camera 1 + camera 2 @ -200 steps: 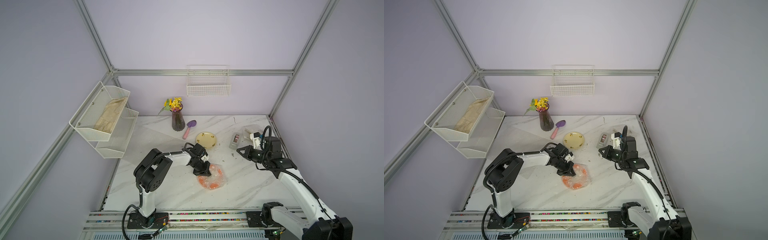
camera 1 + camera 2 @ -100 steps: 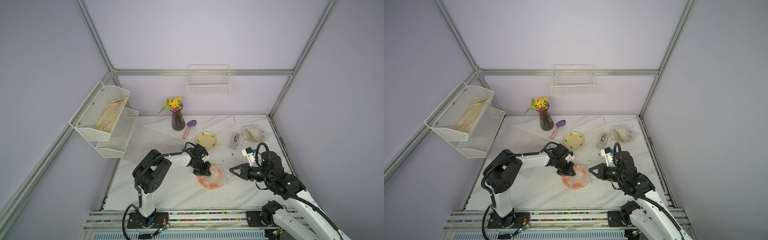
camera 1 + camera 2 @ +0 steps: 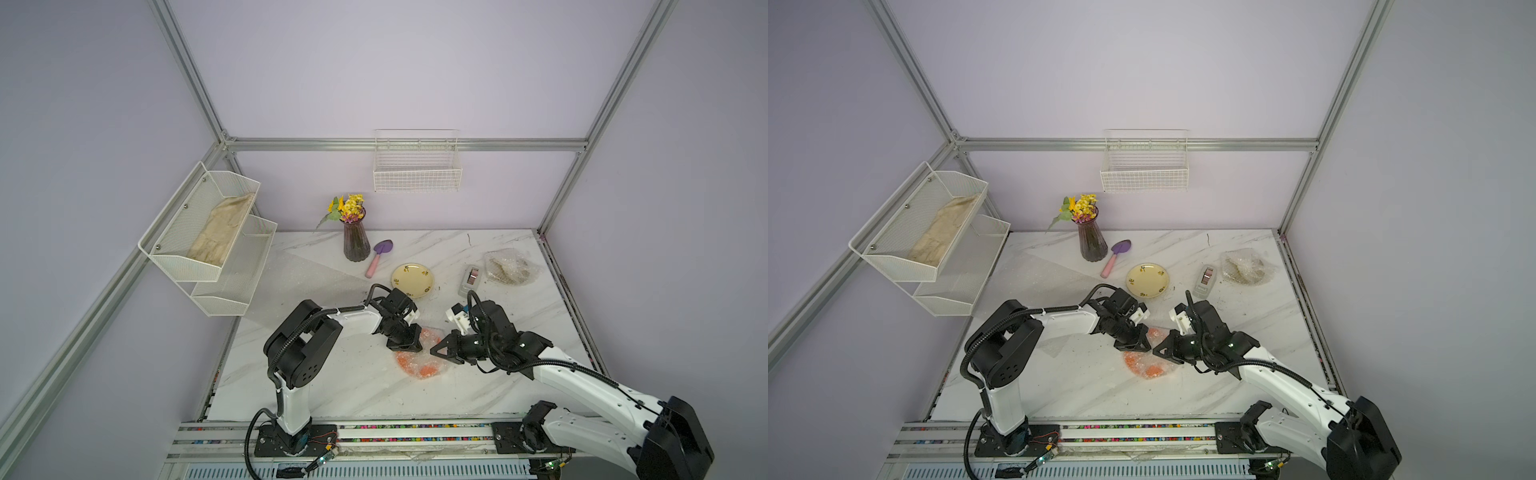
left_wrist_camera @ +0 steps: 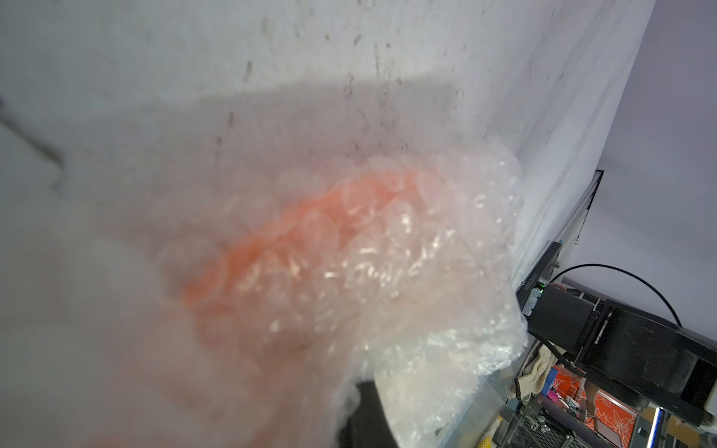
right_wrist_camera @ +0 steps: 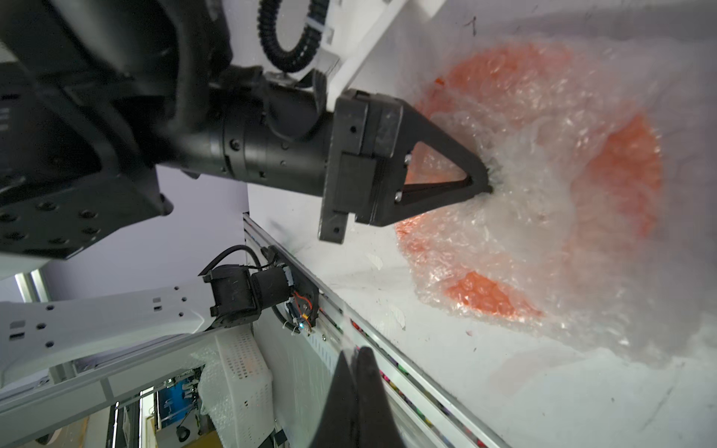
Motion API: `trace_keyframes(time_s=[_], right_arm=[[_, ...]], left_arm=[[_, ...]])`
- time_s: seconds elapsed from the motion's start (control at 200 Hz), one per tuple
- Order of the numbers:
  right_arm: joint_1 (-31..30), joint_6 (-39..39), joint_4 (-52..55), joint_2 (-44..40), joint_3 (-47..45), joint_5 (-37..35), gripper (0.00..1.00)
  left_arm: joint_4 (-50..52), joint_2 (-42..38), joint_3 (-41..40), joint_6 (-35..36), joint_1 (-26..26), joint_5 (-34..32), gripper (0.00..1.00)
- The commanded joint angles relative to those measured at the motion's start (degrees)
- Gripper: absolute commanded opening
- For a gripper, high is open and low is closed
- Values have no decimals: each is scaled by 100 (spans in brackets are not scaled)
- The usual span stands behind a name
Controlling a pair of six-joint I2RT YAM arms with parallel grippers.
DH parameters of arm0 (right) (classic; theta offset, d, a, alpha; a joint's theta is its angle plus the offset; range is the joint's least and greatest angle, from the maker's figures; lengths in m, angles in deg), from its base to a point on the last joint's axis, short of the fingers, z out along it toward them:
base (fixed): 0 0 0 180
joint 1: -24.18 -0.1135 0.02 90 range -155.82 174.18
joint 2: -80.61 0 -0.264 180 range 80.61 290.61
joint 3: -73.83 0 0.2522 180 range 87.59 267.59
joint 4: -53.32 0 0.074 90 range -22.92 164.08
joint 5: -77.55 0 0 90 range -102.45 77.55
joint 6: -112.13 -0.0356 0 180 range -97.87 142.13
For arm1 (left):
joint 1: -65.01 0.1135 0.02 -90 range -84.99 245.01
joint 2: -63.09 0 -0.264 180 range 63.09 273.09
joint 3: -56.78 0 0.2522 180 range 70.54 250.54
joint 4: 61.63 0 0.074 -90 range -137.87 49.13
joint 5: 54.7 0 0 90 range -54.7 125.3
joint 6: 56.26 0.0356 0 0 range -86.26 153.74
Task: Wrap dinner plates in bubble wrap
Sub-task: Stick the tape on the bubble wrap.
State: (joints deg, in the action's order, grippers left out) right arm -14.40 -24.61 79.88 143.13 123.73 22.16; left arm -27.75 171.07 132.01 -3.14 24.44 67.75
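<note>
While both arms reach in over its near-centre, the tabletop (image 3: 332, 395) carries the orange plate (image 3: 419, 368), lying flat under crumpled bubble wrap (image 5: 543, 217). Orange shows through in patches.

Left arm (image 3: 357, 322): jaws closed, tips down in the bunched wrap on top of the plate, roughly at its middle in the right wrist view. Can't tell if a fold is actually pinched between them. The left wrist view is mostly filled with blurred wrap and an orange smear.

Right arm (image 3: 540, 357): jaws closed, most likely on a thin strip of tape, tip just at the plate's right edge, pointing towards the left jaws. The two tips are near each other but apart.

Further back, roughly in a row:
- yellow plate (image 3: 413, 281), bare, dark rim marks, just behind the left wrist
- grey tape dispenser (image 3: 471, 280), to its right
- wrapped bundle (image 3: 509, 268) in bubble wrap near the far right corner, something pale inside

A flat clear sheet (image 3: 307, 278) lies on the far left of the tabletop. A purple trowel (image 3: 378, 257) lies beside a vase (image 3: 356, 245) of yellow flowers at the back wall, and a white wire basket (image 3: 417, 174) hangs on the wall above.
</note>
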Motion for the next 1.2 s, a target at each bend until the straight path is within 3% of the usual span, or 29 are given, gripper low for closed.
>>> trace_keyframes(time_s=[0.0, 0.465, 1.085, 1.195], right_arm=[[-22, 166, -539, 383, 142, -322, 0], [181, 1280, -554, 2579, 1167, -841, 0], [754, 2554, -653, 3617, 1367, -1349, 0], [755, 2520, -346, 3548, 1360, -2124, 19]], left_arm=[[-39, 96, -345, -5, -99, -527, 4], [-237, -60, -698, -143, -161, -417, 4], [-217, 29, -847, -200, -161, -256, 3], [-212, 22, -899, -200, -161, -264, 3]])
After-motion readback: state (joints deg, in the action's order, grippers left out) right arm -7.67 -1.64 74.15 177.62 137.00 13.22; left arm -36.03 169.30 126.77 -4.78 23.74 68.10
